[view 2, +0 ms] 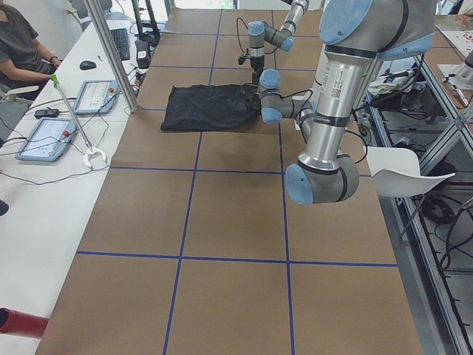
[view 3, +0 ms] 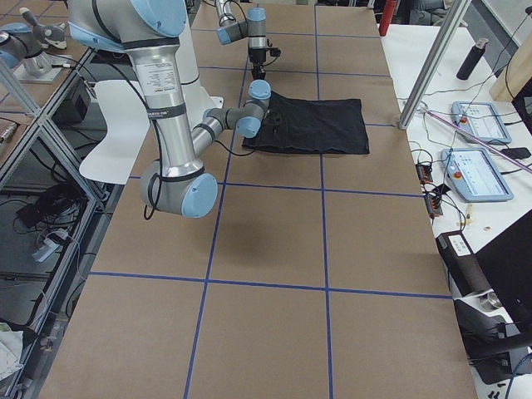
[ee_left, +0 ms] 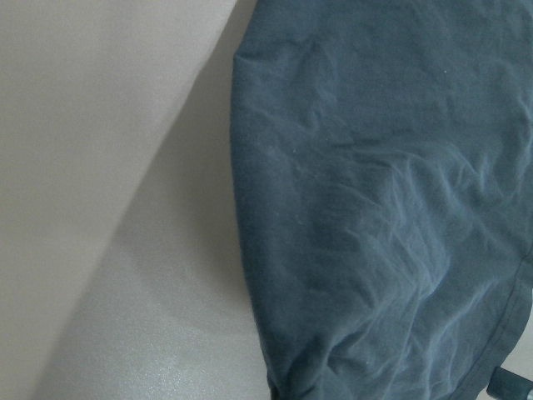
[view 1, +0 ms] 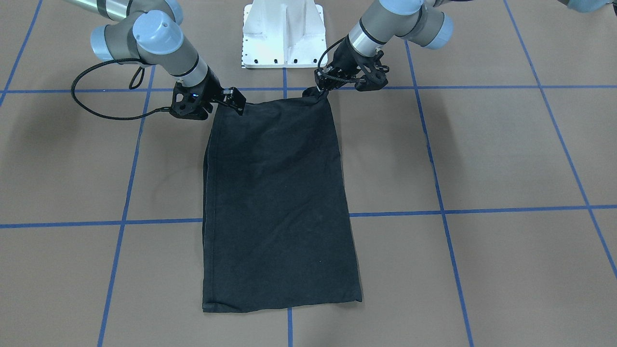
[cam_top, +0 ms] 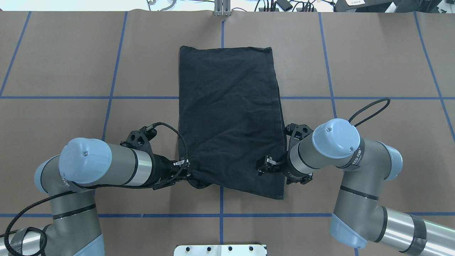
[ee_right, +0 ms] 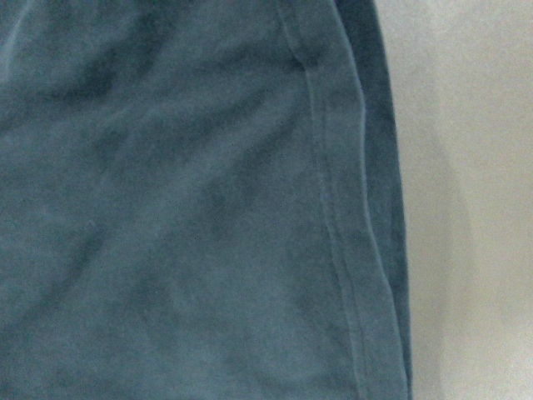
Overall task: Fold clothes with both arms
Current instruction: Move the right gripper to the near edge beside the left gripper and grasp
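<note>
The black T-shirt (cam_top: 229, 113) lies folded into a long rectangle on the brown table; no logo shows. It also shows in the front view (view 1: 277, 202). My left gripper (cam_top: 185, 171) is shut on the shirt's near left corner, which is bunched up between the fingers (view 1: 320, 89). My right gripper (cam_top: 263, 166) is open just above the shirt by its near right corner (view 1: 238, 102). The cloth there lies flat, and the jaws are not closed on it. Both wrist views show only dark cloth and table.
The white bolted pedestal (view 1: 283, 33) stands just in front of the shirt's near edge. Blue tape lines (cam_top: 113, 97) cross the brown table. An operator's desk with tablets (view 2: 48, 137) runs along the far side, and a metal post (view 2: 111, 55) stands at that edge.
</note>
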Motion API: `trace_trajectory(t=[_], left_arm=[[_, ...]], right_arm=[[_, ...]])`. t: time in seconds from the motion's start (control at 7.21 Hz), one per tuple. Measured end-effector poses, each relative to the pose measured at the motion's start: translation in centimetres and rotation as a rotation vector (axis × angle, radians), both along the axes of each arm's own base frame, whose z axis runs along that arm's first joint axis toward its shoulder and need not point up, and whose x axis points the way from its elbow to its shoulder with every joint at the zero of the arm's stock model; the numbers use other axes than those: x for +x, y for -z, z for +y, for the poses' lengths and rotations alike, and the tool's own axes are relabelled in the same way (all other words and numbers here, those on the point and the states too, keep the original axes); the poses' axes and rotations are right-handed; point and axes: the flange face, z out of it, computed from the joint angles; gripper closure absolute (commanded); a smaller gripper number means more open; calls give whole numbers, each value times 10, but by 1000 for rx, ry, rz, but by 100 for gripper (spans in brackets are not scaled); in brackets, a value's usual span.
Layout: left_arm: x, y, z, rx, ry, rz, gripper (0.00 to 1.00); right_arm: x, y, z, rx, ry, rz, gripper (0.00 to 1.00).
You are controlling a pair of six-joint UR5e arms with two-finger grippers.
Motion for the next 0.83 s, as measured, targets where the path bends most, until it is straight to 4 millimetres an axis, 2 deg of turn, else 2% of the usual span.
trace_trajectory(t=[0.28, 0.83], left_arm=[[0, 0, 0, 0, 0, 0, 100], [0, 1, 0, 0, 0, 1, 100]], right_arm=[[-10, -2, 8, -8, 11, 24, 1], [-29, -7, 4, -15, 13, 47, 3]])
